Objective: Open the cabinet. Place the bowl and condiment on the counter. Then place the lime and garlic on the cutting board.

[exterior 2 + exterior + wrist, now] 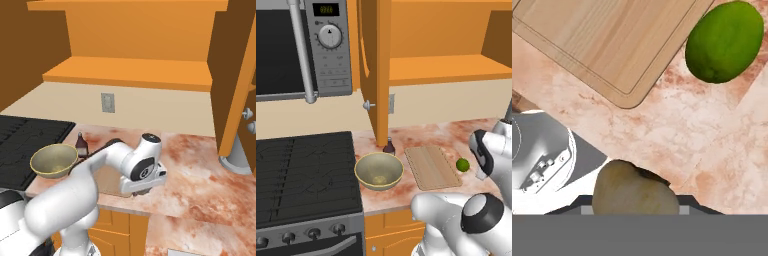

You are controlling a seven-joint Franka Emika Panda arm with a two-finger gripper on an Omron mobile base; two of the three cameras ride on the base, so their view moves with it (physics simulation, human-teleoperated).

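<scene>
Your pincer (634, 202) was clamped on the garlic (634, 192), the little grey-brown lump sitting right between its tips. It hung above the counter (677, 135). The cutting board (607, 40) lay just ahead of the pincer and off to one side, with its rounded corner the nearest part, so I think you had to carry the garlic that way and set it on the wood. The lime (724, 42) was ahead on the other side, on the counter beside the board, not on it yet. The bowl (379, 171) and the condiment (388, 146) stood past the board's far side. The cabinet (376, 70) door stood open. You could not read the bottle's label.
</scene>
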